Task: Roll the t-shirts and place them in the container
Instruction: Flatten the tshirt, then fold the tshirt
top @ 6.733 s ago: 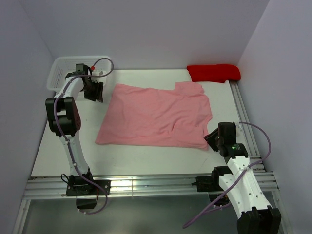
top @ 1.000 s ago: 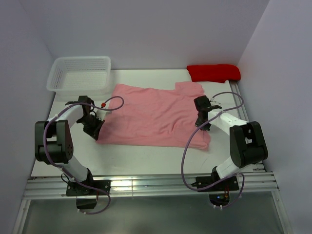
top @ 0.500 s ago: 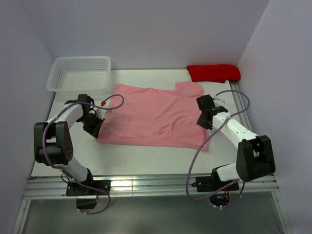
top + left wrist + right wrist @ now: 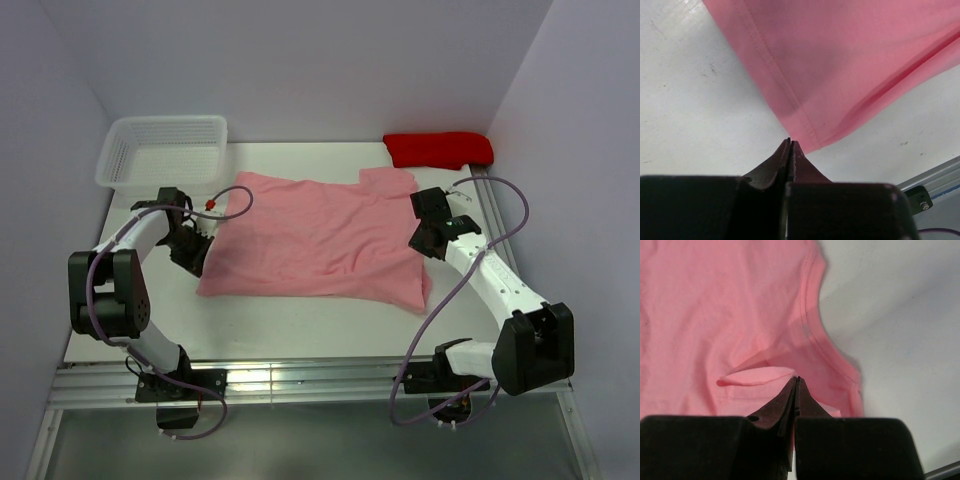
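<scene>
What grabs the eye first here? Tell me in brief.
A light-pink fabric t-shirt lies spread across the middle of the white table, with the left gripper and right gripper pinched shut on its left and right edges. Behind it sit a white plastic mesh basket at the far left and a rolled-up red cloth at the far right.

A pink t-shirt (image 4: 310, 240), red cloth (image 4: 438, 149) and basket (image 4: 160, 152) lie on the table (image 4: 300, 325).

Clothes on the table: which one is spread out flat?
The soft light-pink fabric t-shirt in the middle. The bright red fabric bundle sits rolled up in the far right corner.
</scene>
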Robot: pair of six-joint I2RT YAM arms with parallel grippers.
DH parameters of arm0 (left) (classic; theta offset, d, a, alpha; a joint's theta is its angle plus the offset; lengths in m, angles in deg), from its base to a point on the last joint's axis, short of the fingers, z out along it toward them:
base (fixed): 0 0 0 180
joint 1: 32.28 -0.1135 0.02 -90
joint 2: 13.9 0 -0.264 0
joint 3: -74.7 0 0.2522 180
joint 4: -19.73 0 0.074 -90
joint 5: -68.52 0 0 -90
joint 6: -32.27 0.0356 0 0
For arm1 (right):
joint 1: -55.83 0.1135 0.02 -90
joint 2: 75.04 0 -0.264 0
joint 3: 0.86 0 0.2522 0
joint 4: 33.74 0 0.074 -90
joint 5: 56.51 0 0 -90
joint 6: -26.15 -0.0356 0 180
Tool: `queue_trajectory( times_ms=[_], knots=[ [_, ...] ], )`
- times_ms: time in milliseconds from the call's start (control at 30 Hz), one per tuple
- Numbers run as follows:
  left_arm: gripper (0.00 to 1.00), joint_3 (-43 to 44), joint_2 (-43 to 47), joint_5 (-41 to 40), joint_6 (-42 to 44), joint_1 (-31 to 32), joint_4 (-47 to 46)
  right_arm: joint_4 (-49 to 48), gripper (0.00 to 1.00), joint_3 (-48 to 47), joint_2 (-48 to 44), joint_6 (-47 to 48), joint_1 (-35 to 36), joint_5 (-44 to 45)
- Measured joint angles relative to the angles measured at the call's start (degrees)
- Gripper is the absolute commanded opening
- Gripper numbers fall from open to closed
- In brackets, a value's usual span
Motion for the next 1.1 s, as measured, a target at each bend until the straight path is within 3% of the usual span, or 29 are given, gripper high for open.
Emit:
queue_trajectory(
  times_ms=[100, 167, 300, 400, 767, 867, 1100],
  knots=[
    [0.32, -0.15, 0.04, -0.26, -0.09, 0.02, -0.02, 0.28, 0.00, -0.02, -0.07, 0.00, 0.02, 0.07],
    [0.41, -1.25, 0.61, -0.70, -0.20, 0.02, -0.26, 0.50, 0.00, -0.02, -0.11, 0.00, 0.02, 0.09],
    [0.53, -4.24, 2.80, -1.18, -0.15, 0.02, -0.07, 0.74, 0.00, -0.02, -0.11, 0.00, 0.02, 0.09],
    [0.55, -5.31, 3.58, -1.18, -0.17, 0.02, 0.15, 0.79, 0.00, -0.02, -0.11, 0.00, 0.02, 0.09],
    [0.50, -7.32, 3.48, -1.05, -0.15, 0.02, 0.09, 0.79, 0.00, -0.02, -0.11, 0.00, 0.20, 0.09],
    [0.44, -7.72, 2.82, -0.96, -0.17, 0.02, 0.02, 0.79, 0.00, -0.02, -0.11, 0.00, 0.26, 0.07],
    [0.19, -7.72, 1.20, -0.35, -0.52, 0.26, -0.90, 0.79, 0.00, -0.02, -0.11, 0.00, 0.28, 0.07]
  ],
)
